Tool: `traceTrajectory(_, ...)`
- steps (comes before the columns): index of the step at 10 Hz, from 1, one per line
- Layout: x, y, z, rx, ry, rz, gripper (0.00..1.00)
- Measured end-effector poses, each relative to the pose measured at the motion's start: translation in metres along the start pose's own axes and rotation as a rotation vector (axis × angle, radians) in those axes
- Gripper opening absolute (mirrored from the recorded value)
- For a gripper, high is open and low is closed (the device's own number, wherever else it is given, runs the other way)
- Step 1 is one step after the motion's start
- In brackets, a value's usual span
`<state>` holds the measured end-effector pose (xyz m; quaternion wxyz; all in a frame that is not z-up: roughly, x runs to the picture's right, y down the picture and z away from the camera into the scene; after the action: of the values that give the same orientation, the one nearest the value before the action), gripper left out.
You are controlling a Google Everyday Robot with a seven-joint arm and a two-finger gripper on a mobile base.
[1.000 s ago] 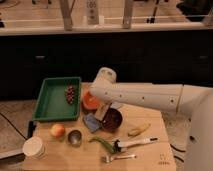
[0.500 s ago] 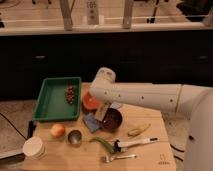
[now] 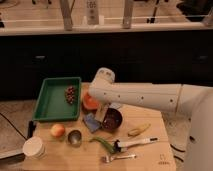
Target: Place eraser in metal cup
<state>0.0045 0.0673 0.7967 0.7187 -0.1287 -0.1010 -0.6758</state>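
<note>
End effector (image 3: 102,116) near maroon bowl (image 3: 113,119)

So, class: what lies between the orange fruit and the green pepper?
In the camera view, the metal cup sits between them. The pincer hangs by the maroon bowl.

Shiny metal cup (image 3: 75,137) on pale matt wood table (image 3: 150,157) (tool (image 3: 102,114) beside glossy maroon bowl (image 3: 112,120))

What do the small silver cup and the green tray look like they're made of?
The small silver cup looks like metal: grey, with a dull sheen. The green tray is probably plastic: uniform colour, molded raised rim. The gripper hangs by the dark maroon bowl.
</note>
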Motion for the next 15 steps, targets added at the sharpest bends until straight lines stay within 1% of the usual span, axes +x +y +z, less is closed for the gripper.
traceTrajectory(2, -0.002, -0.001, -0.002, 0.004, -0.002, -0.033, 0.16)
traceTrajectory(3, -0.003, -0.001, -0.003, 0.006, -0.003, -0.053, 0.18)
traceTrajectory(4, -0.004, -0.001, -0.005, 0.008, -0.004, -0.067, 0.24)
traceTrajectory(5, -0.005, -0.002, -0.006, 0.01, -0.005, -0.08, 0.26)
traceTrajectory(7, -0.006, -0.004, -0.007, 0.014, -0.005, -0.109, 0.26)
traceTrajectory(9, -0.008, -0.005, -0.009, 0.017, -0.006, -0.137, 0.21)
traceTrajectory(10, -0.01, -0.006, -0.011, 0.02, -0.007, -0.153, 0.24)
traceTrajectory(12, -0.012, -0.007, -0.012, 0.025, -0.01, -0.19, 0.4)
traceTrajectory(13, -0.013, -0.005, -0.013, 0.029, -0.012, -0.213, 0.43)
traceTrajectory(14, -0.014, -0.004, -0.014, 0.028, -0.012, -0.231, 0.4)
traceTrajectory(15, -0.016, -0.006, -0.016, 0.03, -0.011, -0.242, 0.32)
